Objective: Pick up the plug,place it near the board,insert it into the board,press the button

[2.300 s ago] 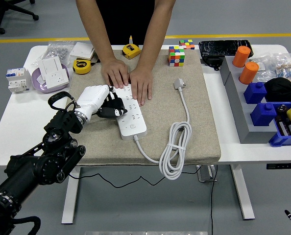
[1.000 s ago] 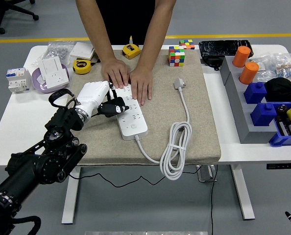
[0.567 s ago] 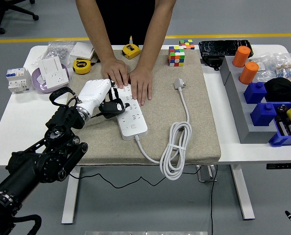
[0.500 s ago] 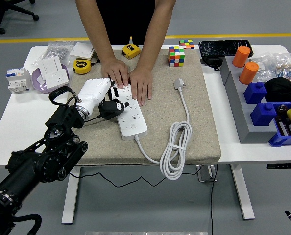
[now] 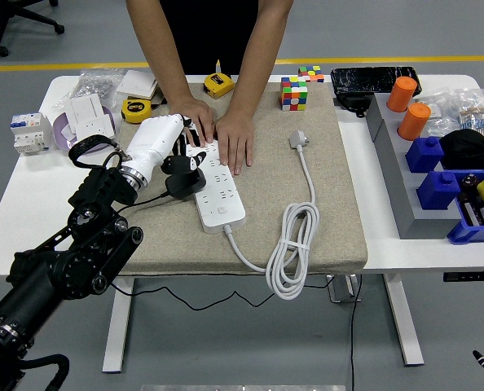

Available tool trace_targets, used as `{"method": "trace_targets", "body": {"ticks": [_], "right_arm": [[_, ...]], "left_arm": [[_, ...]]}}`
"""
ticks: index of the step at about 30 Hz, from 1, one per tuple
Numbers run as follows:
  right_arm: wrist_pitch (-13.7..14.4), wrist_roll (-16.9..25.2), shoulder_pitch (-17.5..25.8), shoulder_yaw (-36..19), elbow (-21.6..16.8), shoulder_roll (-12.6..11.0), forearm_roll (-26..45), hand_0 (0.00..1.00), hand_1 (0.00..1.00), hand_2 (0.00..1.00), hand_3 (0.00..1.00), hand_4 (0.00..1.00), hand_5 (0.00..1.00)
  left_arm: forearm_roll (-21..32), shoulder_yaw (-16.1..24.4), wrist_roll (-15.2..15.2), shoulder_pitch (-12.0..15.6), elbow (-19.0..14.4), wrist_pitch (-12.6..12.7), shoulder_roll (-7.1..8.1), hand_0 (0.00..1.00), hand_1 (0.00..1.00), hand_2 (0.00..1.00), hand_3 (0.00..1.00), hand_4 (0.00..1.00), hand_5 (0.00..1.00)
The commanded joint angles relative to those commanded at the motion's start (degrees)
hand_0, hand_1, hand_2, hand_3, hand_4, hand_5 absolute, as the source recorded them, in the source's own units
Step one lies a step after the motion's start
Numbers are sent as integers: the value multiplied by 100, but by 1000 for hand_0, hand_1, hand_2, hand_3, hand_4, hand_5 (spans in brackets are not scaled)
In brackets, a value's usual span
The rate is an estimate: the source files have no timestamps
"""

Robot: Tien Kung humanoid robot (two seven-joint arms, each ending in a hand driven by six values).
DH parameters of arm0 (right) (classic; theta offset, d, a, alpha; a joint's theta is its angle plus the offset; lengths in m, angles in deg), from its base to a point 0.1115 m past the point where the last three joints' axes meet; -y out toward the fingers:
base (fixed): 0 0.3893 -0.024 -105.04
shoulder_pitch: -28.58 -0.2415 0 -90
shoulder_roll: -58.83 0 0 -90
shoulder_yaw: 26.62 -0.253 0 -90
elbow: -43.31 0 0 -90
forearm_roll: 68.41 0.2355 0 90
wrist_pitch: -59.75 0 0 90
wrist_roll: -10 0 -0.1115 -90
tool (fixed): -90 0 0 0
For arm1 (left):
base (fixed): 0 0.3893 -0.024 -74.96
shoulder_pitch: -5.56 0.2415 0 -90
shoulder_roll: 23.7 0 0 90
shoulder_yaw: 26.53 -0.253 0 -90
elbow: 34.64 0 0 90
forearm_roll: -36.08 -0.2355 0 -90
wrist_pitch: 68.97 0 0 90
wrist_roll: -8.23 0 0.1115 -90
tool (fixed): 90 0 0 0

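Head view: left robot hand (image 5: 179, 160) just above black plug (image 5: 182, 183) beside power strip (image 5: 216, 186); insertion needs prong alignment.

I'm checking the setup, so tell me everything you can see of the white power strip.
The white power strip is a long plastic bar with rows of sockets, lying flat and slanted on the beige mat. A person's hands press its far end. The left hand is just above a black plug at its left edge. Its white cable lies coiled right.
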Motion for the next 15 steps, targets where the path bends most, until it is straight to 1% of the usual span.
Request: {"method": "trace_targets", "body": {"ticks": [3,4,8,9,14,15], "right_arm": [[-5,-7,2,3,0,0,10,924,892,844,863,998,998],[-6,-8,3,10,0,1,18,925,892,843,863,998,998],[-10,-12,-1,30,0,12,52,925,892,843,863,998,998],[-13,-12,-8,48,0,13,67,922,892,843,862,998,998],[-15,-10,-14,63,0,11,84,922,892,843,862,998,998],[-15,-17,-10,35,0,8,57,922,891,844,862,998,998]], "left_arm": [[301,-11,55,2,14,-179,0,559,551,529,515,998,477],[394,-29,60,1,34,-251,0,782,863,823,847,998,710],[596,-141,72,-29,193,-412,0,782,863,823,847,998,710],[619,-157,76,-41,263,-428,0,841,929,893,909,998,754],[557,-229,48,-55,475,-438,0,841,929,893,909,998,754],[454,-255,21,-58,527,-409,0,776,845,786,831,998,498]]}}
